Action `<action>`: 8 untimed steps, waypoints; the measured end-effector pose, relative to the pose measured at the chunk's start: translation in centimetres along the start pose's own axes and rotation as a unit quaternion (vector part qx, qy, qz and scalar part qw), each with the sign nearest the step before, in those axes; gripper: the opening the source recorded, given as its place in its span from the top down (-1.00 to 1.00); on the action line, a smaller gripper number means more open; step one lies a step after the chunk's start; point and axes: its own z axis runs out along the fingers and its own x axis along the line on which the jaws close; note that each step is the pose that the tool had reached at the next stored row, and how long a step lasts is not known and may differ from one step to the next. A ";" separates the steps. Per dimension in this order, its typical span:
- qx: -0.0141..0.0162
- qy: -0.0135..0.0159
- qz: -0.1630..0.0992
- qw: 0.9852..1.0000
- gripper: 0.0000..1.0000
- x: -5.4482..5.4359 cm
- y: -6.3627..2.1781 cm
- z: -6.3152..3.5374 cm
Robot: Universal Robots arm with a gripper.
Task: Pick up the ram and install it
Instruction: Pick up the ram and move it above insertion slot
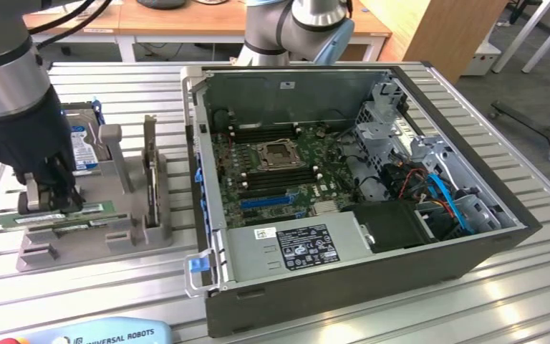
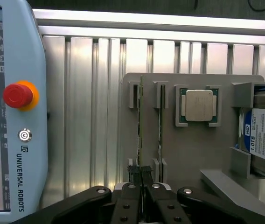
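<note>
The ram (image 2: pixel 142 121), a thin green stick seen edge-on, is held upright above a grey holder (image 2: pixel 193 149). The claw (image 2: pixel 141 173) has narrowed onto it near its middle, and its black fingers (image 2: pixel 133 171) pinch the stick from both sides. The ram has been lifted out of its slot.

Just beside it, a second green stick (image 2: pixel 160 126) stands parallel in the next slot, untouched. Further along the same holder, a square processor chip (image 2: pixel 198 105) with a silver lid lies flat in its own recess. Beyond the chip, a silver hard drive (image 2: pixel 263 135) with a blue label is propped between grey brackets. In the exterior view, a dark expansion card (image 1: pixel 151 168) stands on edge in the holder, on the side toward the computer.

The holder rests on a slatted aluminium bench (image 1: pixel 26 287), near the edge at the exterior view's left. An open computer case (image 1: pixel 351 287) lies on its side and takes up the part of the bench at the exterior view's right. Its green motherboard (image 1: pixel 275 172) faces up.

A pale blue control pendant (image 2: pixel 25 70) with a red stop button (image 2: pixel 17 94) lies at the bench's near edge in the exterior view, close to the holder.
</note>
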 end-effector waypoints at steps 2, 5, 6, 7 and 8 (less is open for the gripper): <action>0.000 0.000 0.000 1.000 0.76 0.0 0.00 -0.63; 0.000 0.000 0.000 1.000 0.76 0.0 0.01 -1.65; 0.000 0.000 0.000 1.000 0.76 0.0 0.01 -2.00; 0.000 0.000 0.000 1.000 0.76 0.0 0.01 -2.35; 0.000 0.000 0.000 1.000 0.76 -0.1 0.01 -2.70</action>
